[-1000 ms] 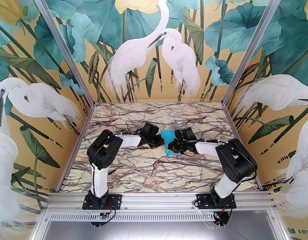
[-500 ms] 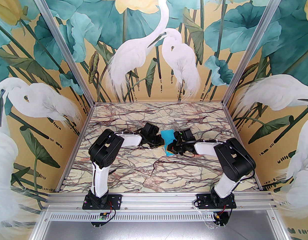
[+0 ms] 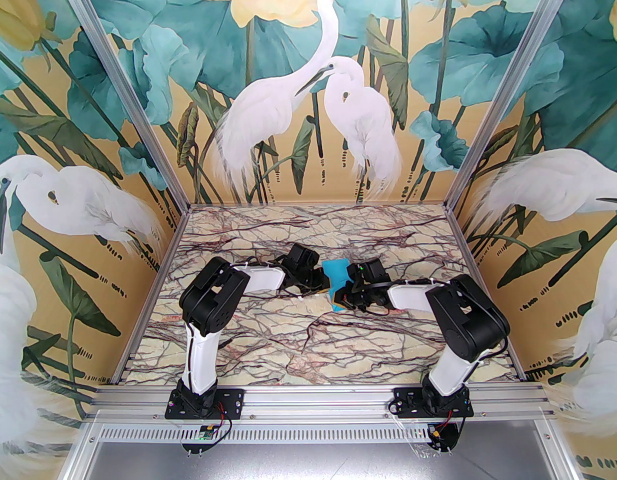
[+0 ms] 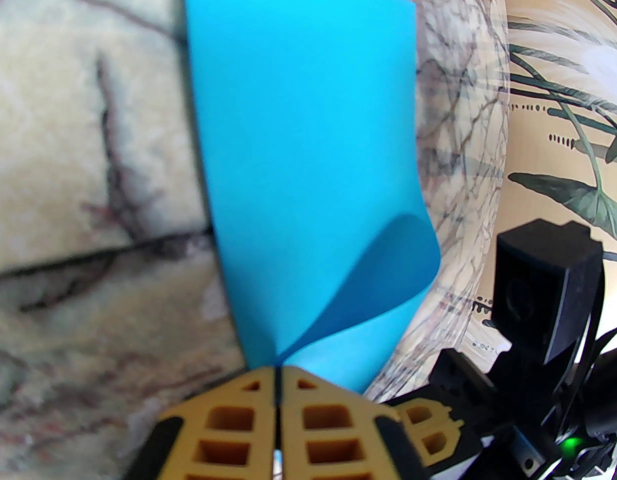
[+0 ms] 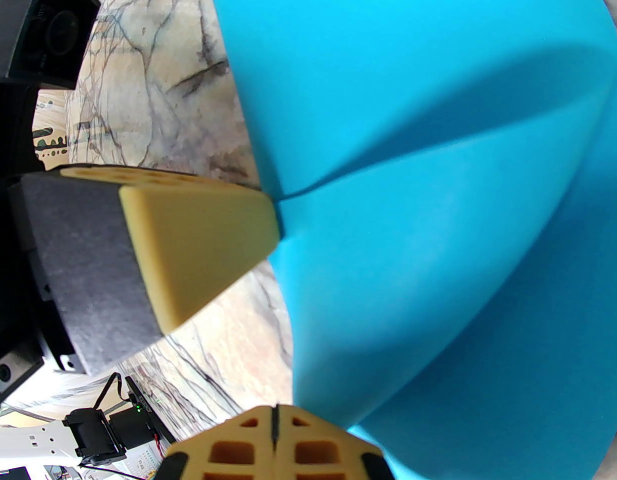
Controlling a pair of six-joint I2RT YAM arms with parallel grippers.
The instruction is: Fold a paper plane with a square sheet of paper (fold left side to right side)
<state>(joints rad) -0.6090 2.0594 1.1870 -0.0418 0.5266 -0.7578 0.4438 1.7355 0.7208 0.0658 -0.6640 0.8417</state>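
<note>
Left gripper [image 4: 277, 375], a pair of ochre plastic fingers with square honeycomb cut-outs, is clenched on the left side of the square sheet of paper [image 4: 303, 143]. In the left wrist view, the layers of the curled sheet run together into the thin slit between its fingertips. From the right wrist camera the same gripper appears side-on as a smooth pale-yellow wedge backed by a grey, felt-like pad, its tip meeting the paper where a dark fold line begins.

Right gripper [image 5: 274, 420], built alike, is also closed, with only a hairline between its fingertips. The paper's edge passes just beside its right finger; whether any of it is caught there cannot be told.

The paper is thin, matte, bright cyan-blue and unmarked. One part lies flat on the table [image 3: 308, 348]. The other is lifted and bowed over in a soft curve, not pressed flat, with darker blue shade beneath it. Seen from above, it sits mid-table between the two gripper heads, its far portion showing beyond them.

The tabletop is a marble print, cream with dark maroon veins. The left arm [image 3: 208, 308] and right arm [image 3: 463, 318], with white shells and black joints, reach inward from the near edge. Behind stands a mural [image 3: 308, 93] of white egrets, teal leaves and pale yellow flowers.
</note>
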